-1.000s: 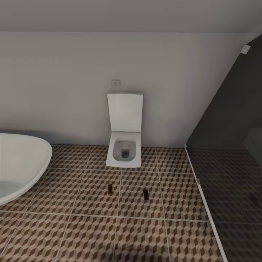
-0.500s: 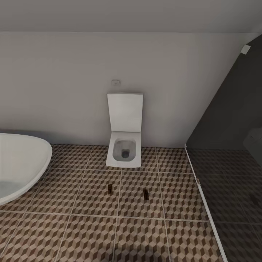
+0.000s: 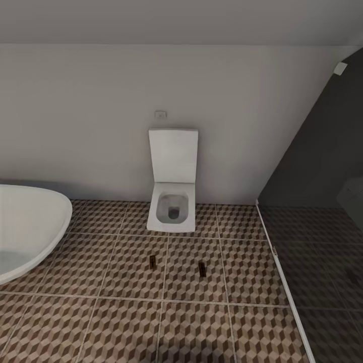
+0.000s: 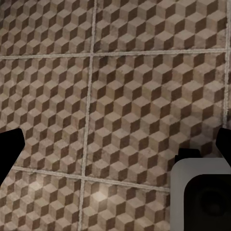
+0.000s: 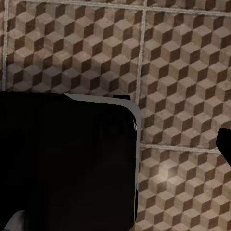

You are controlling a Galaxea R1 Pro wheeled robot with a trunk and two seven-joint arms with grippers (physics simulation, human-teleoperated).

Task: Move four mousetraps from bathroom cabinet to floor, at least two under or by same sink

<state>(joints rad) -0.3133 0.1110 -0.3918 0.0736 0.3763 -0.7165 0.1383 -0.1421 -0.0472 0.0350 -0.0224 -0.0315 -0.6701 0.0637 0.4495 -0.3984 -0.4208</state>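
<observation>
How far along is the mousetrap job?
Two mousetraps already lie on the bathroom floor, in front of the toilet. Both wrist views look down at bare tile, with no trap between the fingers. Two traps are still to place, and no sink shows beside these.

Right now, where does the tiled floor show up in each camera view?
Head view: the floor takes the lower part, below the wall, running from the basin to the dark stall.
Left wrist view: the floor lies straight ahead of the camera.
Right wrist view: the floor shows beyond a black robot part.
Shared landmark: the light grout lines crossing the cube pattern.
</observation>
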